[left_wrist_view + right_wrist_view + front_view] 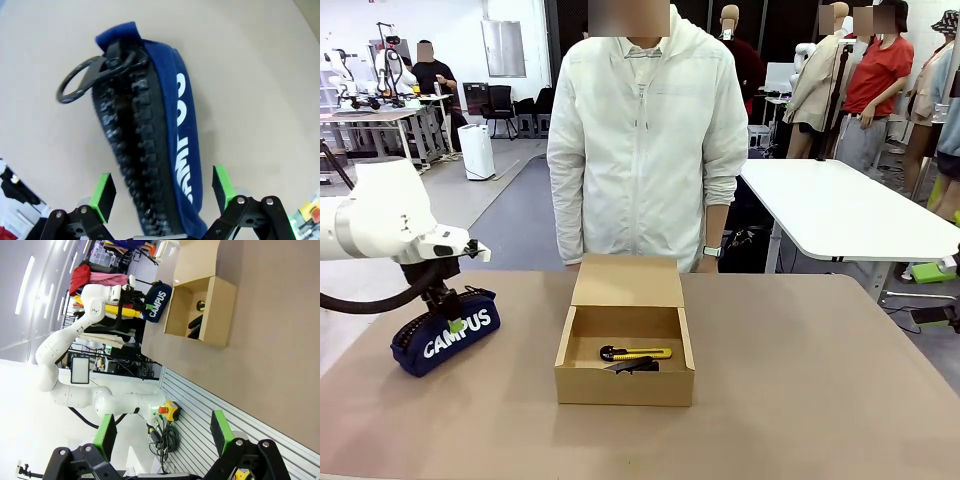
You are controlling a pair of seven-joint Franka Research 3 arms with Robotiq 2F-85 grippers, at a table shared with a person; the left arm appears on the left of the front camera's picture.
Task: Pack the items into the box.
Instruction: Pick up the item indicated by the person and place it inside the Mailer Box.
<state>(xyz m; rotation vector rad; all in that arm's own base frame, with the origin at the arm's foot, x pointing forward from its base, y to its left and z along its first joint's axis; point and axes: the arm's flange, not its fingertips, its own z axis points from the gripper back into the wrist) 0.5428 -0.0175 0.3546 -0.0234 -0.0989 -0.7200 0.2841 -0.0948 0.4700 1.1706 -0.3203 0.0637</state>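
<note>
The navy pencil case (pixel 447 332) with white "CAMPUS" lettering lies on the table at the left. My left gripper (pixel 448 306) hangs just over it, open. In the left wrist view the pencil case (pixel 150 125) runs zipper-up between the green pads (pixel 103 196), which straddle its near end with small gaps either side. The brown cardboard box (pixel 623 384) stands mid-table, lid flap (pixel 628 282) raised at the back. Inside lie the yellow-and-black utility knife (pixel 636 353) and the black stapler (pixel 634 366). My right gripper (pixel 163 432) is open and holds nothing, far from the box (pixel 220 300).
A person in a white jacket (pixel 645 140) stands at the far edge behind the box, hands out of sight. The brown tabletop (pixel 820 380) has free room right of the box. A white table (pixel 840 205) stands beyond on the right.
</note>
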